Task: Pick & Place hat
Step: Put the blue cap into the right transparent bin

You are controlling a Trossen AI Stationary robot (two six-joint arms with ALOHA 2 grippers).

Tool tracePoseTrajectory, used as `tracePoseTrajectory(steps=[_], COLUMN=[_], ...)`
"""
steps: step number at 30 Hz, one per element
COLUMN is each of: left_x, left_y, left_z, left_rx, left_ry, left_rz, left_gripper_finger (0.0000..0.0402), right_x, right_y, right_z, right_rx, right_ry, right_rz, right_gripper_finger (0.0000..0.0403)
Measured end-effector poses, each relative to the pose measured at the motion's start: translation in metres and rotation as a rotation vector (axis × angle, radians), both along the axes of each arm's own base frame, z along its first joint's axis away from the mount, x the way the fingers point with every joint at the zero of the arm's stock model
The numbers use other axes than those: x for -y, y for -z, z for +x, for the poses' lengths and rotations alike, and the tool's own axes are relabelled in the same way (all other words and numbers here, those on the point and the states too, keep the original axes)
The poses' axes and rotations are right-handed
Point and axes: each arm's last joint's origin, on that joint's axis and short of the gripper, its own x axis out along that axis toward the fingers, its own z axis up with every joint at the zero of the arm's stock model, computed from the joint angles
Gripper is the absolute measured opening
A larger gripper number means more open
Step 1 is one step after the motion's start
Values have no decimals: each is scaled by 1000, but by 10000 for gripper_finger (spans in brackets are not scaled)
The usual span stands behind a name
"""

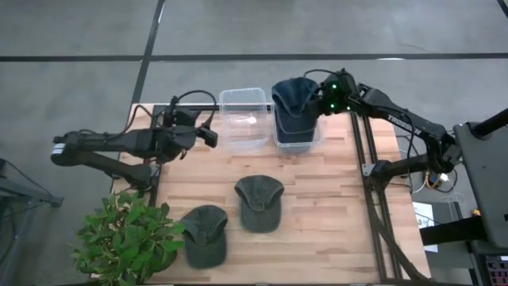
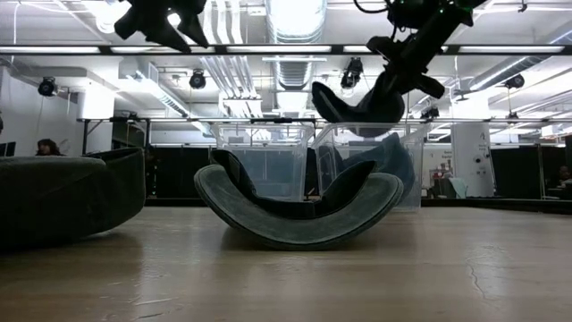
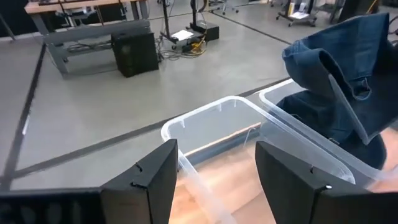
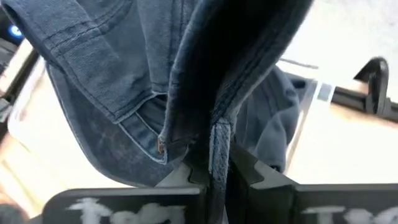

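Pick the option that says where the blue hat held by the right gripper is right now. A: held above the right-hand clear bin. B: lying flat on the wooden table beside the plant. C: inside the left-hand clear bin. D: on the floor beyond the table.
A: the right gripper is shut on the blue hat, which hangs over the right-hand clear bin.
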Motion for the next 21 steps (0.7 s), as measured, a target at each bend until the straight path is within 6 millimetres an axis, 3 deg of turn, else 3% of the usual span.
tracePoseTrajectory(steps=[7, 21], left_x=[0, 0], left_y=[6, 5], left_z=[-8, -9], left_rx=[57, 34], left_ry=[8, 16], left_rz=[14, 31], left_gripper_finger=[208, 208], right_x=[1, 9], right_y=[6, 26], right_z=[2, 16], right_rx=[-4, -52], right_ry=[31, 15], right_rz=[47, 112], right_gripper_finger=[20, 83])
